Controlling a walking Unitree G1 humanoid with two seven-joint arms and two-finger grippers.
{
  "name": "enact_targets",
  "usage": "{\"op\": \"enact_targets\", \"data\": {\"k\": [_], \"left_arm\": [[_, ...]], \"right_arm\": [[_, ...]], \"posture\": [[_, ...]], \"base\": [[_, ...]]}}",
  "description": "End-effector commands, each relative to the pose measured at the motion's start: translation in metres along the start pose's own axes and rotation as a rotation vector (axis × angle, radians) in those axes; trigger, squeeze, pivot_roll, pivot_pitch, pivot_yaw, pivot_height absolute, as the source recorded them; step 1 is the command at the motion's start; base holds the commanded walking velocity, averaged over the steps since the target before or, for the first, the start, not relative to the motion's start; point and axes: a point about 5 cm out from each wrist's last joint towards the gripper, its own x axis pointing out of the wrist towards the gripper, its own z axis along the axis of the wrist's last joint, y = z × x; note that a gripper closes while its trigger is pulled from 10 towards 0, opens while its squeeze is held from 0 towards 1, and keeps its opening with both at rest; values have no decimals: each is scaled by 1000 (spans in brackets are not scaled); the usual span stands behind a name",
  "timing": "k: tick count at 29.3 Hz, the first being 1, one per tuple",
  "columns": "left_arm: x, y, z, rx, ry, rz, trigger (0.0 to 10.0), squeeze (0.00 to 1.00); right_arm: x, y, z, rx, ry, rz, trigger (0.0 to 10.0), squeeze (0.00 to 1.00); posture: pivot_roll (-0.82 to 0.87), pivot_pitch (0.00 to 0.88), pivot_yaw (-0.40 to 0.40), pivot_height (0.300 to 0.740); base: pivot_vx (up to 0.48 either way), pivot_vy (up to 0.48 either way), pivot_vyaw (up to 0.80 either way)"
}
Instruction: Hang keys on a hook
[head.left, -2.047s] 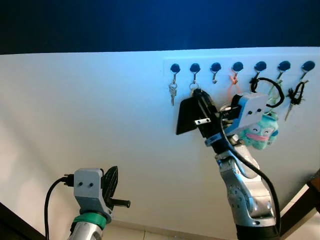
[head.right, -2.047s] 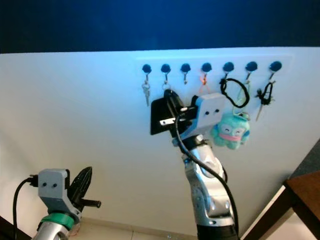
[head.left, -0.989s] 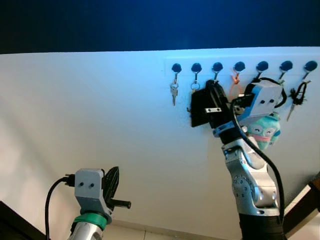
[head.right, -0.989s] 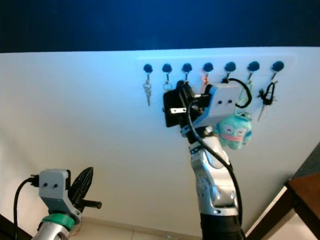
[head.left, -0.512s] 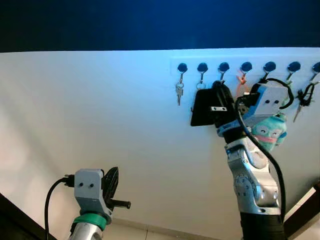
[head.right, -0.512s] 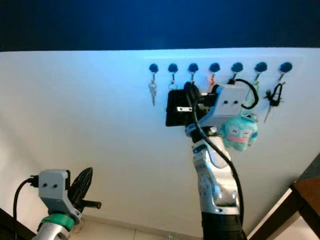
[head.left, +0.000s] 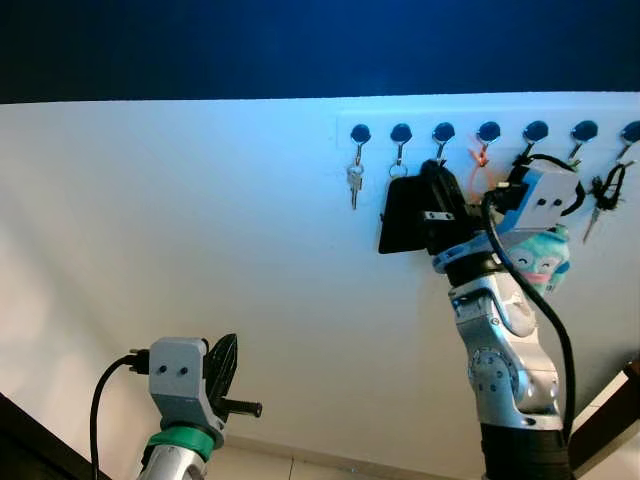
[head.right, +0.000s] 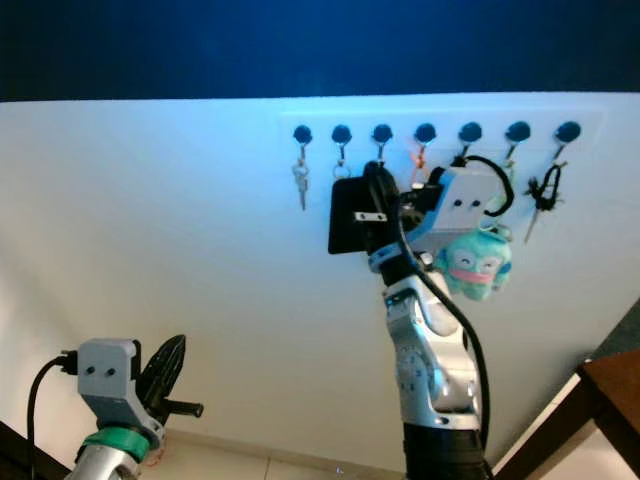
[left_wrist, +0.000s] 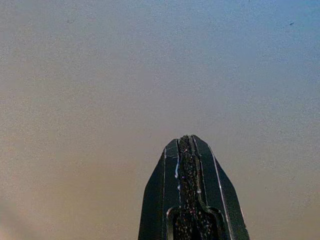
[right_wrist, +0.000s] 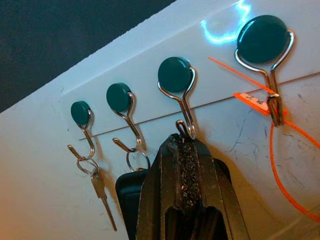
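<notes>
Right wrist view: right claw (right_wrist: 183, 142) clenched on the black fob, just below third hook (right_wrist: 182, 95); ring on the second.

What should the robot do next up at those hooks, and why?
Probably hang the black fob on the third hook. The right gripper holds the black fob, and the shut fingers sit just under the third hook. The left gripper idles low.
</notes>
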Motion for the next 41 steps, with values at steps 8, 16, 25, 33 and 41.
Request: {"op": "enact_targets", "data": {"k": [8,16,25,33,41], "left_arm": [[-2,2,0,-2,2,11,10000,0],[-3,3,0,1,1,16,10000,0],[-2,3,1,1,-1,11,10000,0],[-2,3,1,2,0,11,10000,0],[-2,3,1,2,0,10,10000,0]], "right_arm": [[3,28,2,-80,31,204,10000,0],[-3,32,-7,-121,79,262,10000,0],[-1,30,10,-116,-35,229,10000,0],[4,9,19,-131,-95,62,10000,0],[4,2,19,-116,-94,12,10000,0]], "posture": [[-107,73,162,740],[-107,73,162,740],[-102,73,162,740],[-102,73,165,740],[-101,73,164,740]], "base": [[0,0,0],[0,0,0],[0,0,0],[0,0,0],[0,0,0]]}}
